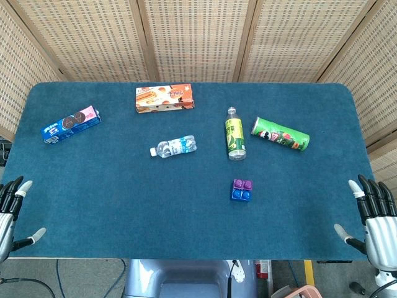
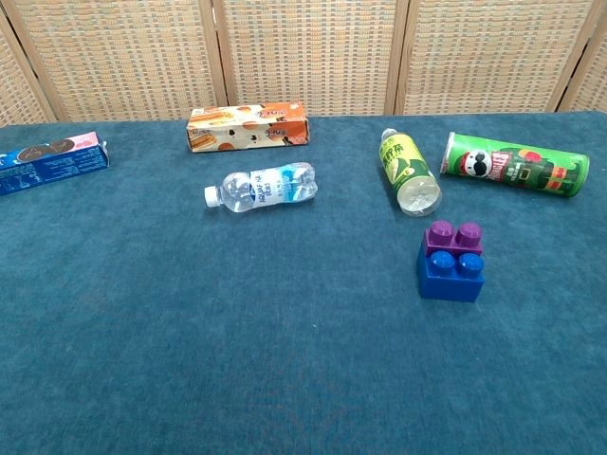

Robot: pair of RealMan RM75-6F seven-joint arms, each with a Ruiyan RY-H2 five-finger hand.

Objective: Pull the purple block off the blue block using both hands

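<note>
A purple block [image 1: 242,184] [image 2: 453,235] is joined to a blue block [image 1: 240,195] [image 2: 451,273]; the pair lies on the teal table right of centre, the purple one on the far side. My left hand [image 1: 10,208] hovers at the table's near left corner, fingers spread and empty. At the near right corner my right hand [image 1: 371,214] is also spread, holding nothing. Both hands are far from the blocks. The chest view shows neither hand.
A green bottle [image 1: 234,135] [image 2: 409,173] and a green crisp can [image 1: 280,134] [image 2: 514,164] lie just beyond the blocks. A water bottle [image 1: 173,147] [image 2: 261,186], an orange snack box [image 1: 164,98] [image 2: 249,127] and a blue biscuit box [image 1: 70,124] [image 2: 49,162] lie further left.
</note>
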